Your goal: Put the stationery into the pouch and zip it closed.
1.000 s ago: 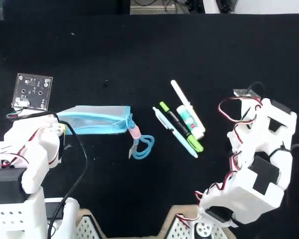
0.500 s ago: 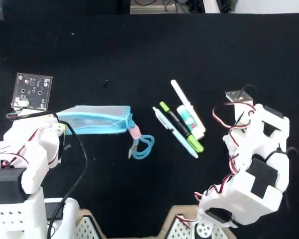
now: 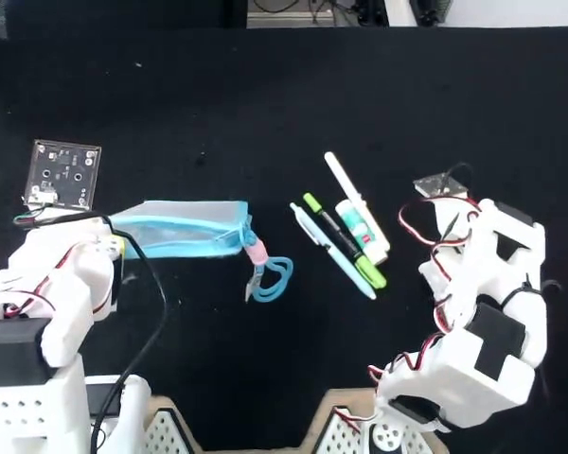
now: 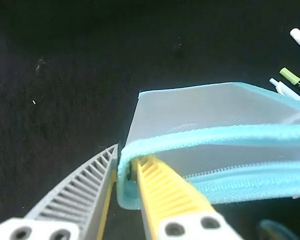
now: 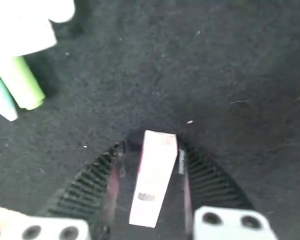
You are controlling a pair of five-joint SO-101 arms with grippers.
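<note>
A translucent light-blue pouch (image 3: 180,227) is held up by one end at the left, its zipper pull and blue loop (image 3: 268,272) trailing toward the middle. My left gripper (image 4: 127,154) is shut on the pouch (image 4: 215,115) at its end corner, the yellow finger (image 4: 160,190) on one side of the rim and the grey finger (image 4: 85,200) on the other. A white pen, a green highlighter (image 3: 343,241), a glue stick (image 3: 362,227) and a blue pen lie together at centre right. My right gripper (image 5: 150,145) is open around a small white block (image 5: 152,175), just right of the stationery, seen from above as a pale block (image 3: 438,183).
A small square circuit board (image 3: 62,175) lies at the left, beyond the pouch. Black cloth (image 3: 218,104) covers the table. The highlighter's end (image 5: 22,82) and the blue pen's tip (image 5: 2,102) lie close ahead of the right gripper.
The right arm has moved left and slightly toward its base, closer to the stationery. The left arm and the pouch have stayed put.
</note>
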